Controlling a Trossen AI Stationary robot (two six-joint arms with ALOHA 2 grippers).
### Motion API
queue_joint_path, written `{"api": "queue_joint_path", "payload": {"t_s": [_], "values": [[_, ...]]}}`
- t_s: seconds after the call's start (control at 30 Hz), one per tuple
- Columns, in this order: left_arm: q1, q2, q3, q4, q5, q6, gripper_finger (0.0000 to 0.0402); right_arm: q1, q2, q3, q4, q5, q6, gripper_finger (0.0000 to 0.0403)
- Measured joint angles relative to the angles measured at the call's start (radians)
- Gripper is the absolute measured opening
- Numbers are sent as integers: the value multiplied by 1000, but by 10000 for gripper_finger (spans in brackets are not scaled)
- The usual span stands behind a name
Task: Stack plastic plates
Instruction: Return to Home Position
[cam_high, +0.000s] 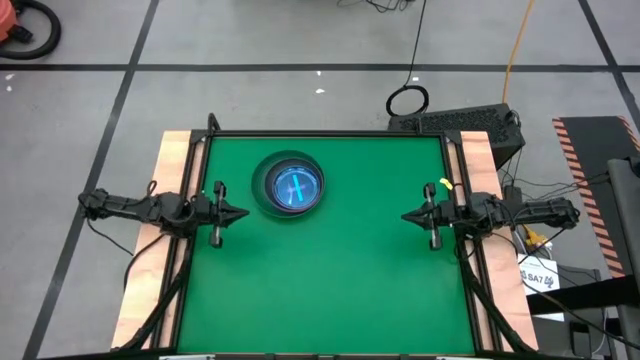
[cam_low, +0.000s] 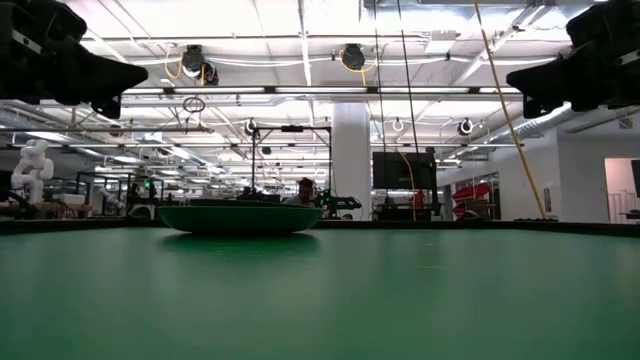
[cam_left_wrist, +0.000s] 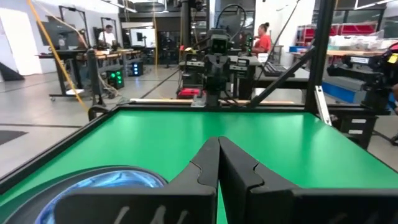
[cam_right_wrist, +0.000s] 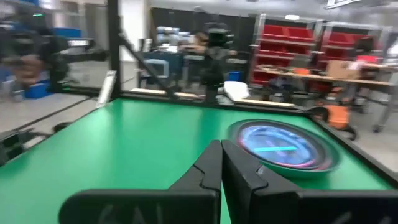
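The plastic plates stand in one stack (cam_high: 291, 186) on the green table toward its far left, the stack's bottom resting on the mat: a dark grey plate outermost, pink rims inside it and a translucent cyan plate on top (cam_right_wrist: 278, 144). The low view shows the stack (cam_low: 240, 217) as a shallow dark bowl shape. My left gripper (cam_high: 244, 213) is shut at the table's left edge, level, clear of the stack, whose rim shows close by (cam_left_wrist: 99, 186). My right gripper (cam_high: 406, 216) is shut at the right edge, pointing level toward the table's middle.
A black frame rail (cam_high: 330, 133) borders the green mat, with wooden strips (cam_high: 172, 160) along both sides. Open green surface (cam_high: 330, 290) fills the near half and the middle. Workshop benches and people show beyond the far edge.
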Motion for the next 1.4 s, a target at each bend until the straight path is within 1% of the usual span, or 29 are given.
{"api": "queue_joint_path", "payload": {"t_s": [0.07,0.17,0.43,0.57,0.67,0.73,0.83,1.07,1.4], "values": [[21,0,-1,3,10,0,5,-28,-3,0,-8,-73,-2,0],[49,0,-1,8,15,-10,5,-63,-5,0,-6,-130,8,0],[88,0,-1,2,37,-29,5,-81,-5,0,-6,-134,15,0],[100,0,-1,-14,46,-42,5,-81,-5,0,-7,-133,82,0],[106,3,0,-24,91,-45,5,-81,-4,0,-8,-132,117,0],[111,3,0,-28,111,-32,5,-81,-4,0,-8,-132,119,1],[122,3,0,-29,111,-7,5,-81,-4,0,-8,-131,119,6],[127,3,0,-41,162,-9,5,-81,-4,0,-6,-130,119,6],[127,3,0,-43,162,2,5,-81,-4,0,-4,-130,119,6]]}}
